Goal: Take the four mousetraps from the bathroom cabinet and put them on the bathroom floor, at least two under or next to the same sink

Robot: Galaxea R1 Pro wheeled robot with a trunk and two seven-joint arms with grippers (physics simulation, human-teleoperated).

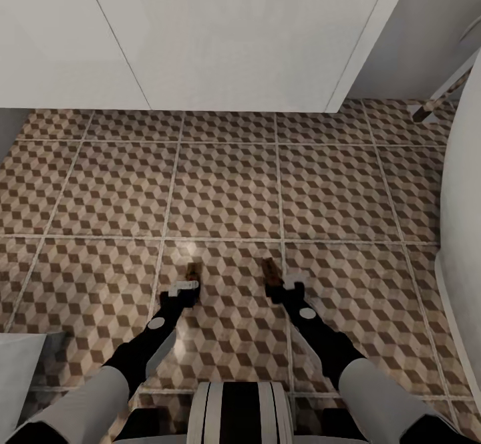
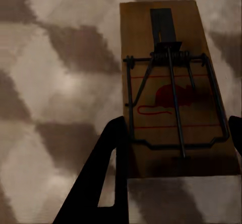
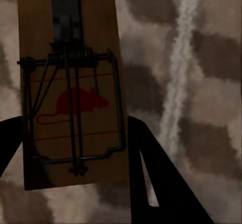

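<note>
Two mousetraps show, small brown boards with dark wire and a red mouse print. My left gripper (image 1: 188, 286) (image 2: 176, 151) is shut on one mousetrap (image 1: 193, 272) (image 2: 171, 57), its fingers (image 2: 108, 173) pressing the board's long edges. My right gripper (image 1: 276, 289) (image 3: 73, 151) is shut on the other mousetrap (image 1: 270, 268) (image 3: 68, 37) in the same way. Both hang low over the cube-patterned bathroom floor (image 1: 227, 190), a little in front of the white vanity (image 1: 234, 30) of the bathroom sink. The basin, the tap and the cabinet are out of view.
A white curved fixture (image 1: 464, 230) borders the floor on the right, with a slanted white leg (image 1: 441, 93) behind it. A pale grey-white corner (image 1: 17, 370) sits at the near left. Open tiles lie between the grippers and the vanity.
</note>
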